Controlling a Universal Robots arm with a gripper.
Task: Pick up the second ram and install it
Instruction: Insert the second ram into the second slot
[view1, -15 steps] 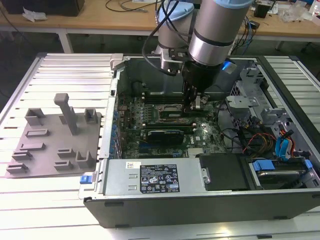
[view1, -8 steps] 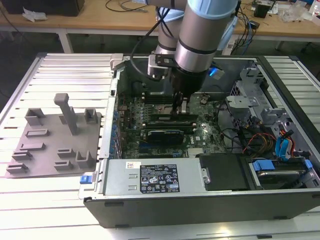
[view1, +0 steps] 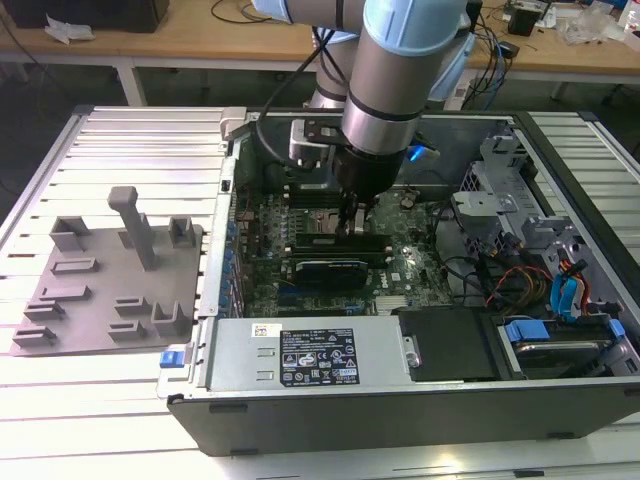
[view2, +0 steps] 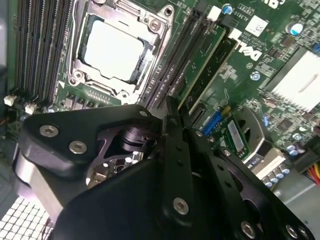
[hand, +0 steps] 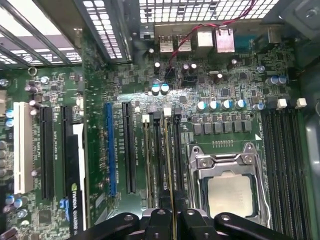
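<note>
I see my arm reaching down into the open black desktop computer case (view1: 400, 420), which lies on its side on the pale slatted metal counter (view1: 140, 140). The black two-fingered tool (view1: 356, 216) sits low over the green motherboard (view1: 410, 270), right at the memory slots beside the silver-framed CPU socket (view2: 117, 47).

In both wrist views the fingers (view2: 172, 125) stand close together, pinched on a thin edge that I take for the second ram, the long narrow green circuit-board stick (hand: 173, 192), held upright over the dark slots next to the socket. I cannot tell whether it is already seated in its slot or just above it.

In the second wrist view another green memory stick (view2: 205, 52) with dark chips already stands in a neighbouring slot.

On the counter, toward the exterior view's left and right beside the case, lies the grey plastic tray with upright pegs (view1: 105, 285).
</note>
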